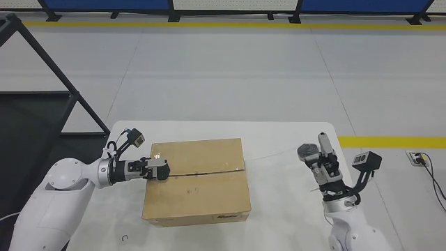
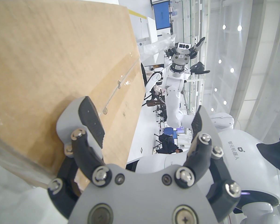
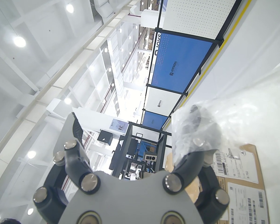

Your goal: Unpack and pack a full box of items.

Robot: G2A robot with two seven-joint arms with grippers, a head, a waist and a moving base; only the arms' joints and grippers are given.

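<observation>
- The left gripper (image 2: pixel 143 108) has its fingers spread wide, with nothing grasped between them.
- One black finger pad (image 2: pixel 91 117) lies at the top of the cardboard box (image 2: pixel 49 59), just beside the taped seam (image 2: pixel 121 80). Whether the pad presses on the cardboard cannot be told. The other finger stands clear of the box, in the air.
- In the top view, this gripper (image 1: pixel 159 169) sits at the box's left edge, right where the seam ends.
- The box (image 1: pixel 198 181) lies closed and flat in the middle of the white table (image 1: pixel 279 139). It is slightly longer from side to side. Its seam (image 1: pixel 202 173) runs along that long axis, from the left arm's side toward the right arm's side.
- The right gripper (image 3: pixel 133 131) is also released, with its fingers apart and empty space between them.
- A clear plastic bag (image 3: pixel 196 122) covers one of its fingertips. Whether it touches that finger cannot be told.
- From above, the bag (image 1: pixel 306 153) is just beside the right gripper (image 1: pixel 325 146), near the table's right end, and stretches toward the box.
- White printed labels (image 3: pixel 235 164) show on the box face seen from the right wrist.
</observation>
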